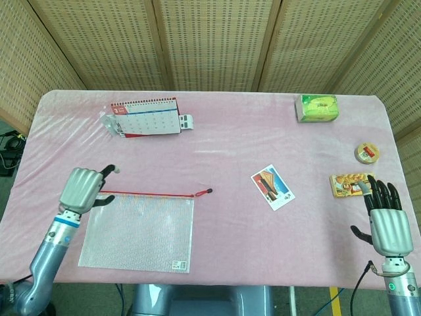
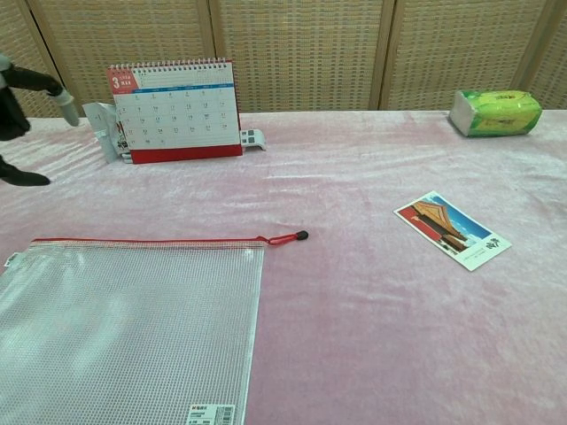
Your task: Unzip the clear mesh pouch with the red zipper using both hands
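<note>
The clear mesh pouch lies flat at the front left of the pink table. Its red zipper runs along the far edge, and the pull tab sticks out at the right end. My left hand hovers over the pouch's far-left corner with its fingers apart, holding nothing. My right hand is spread at the front right edge of the table, far from the pouch. It appears only in the head view.
A desk calendar stands at the back left. A postcard lies mid-right. A green tissue pack sits at the back right, with a tape roll and a snack pack near the right hand.
</note>
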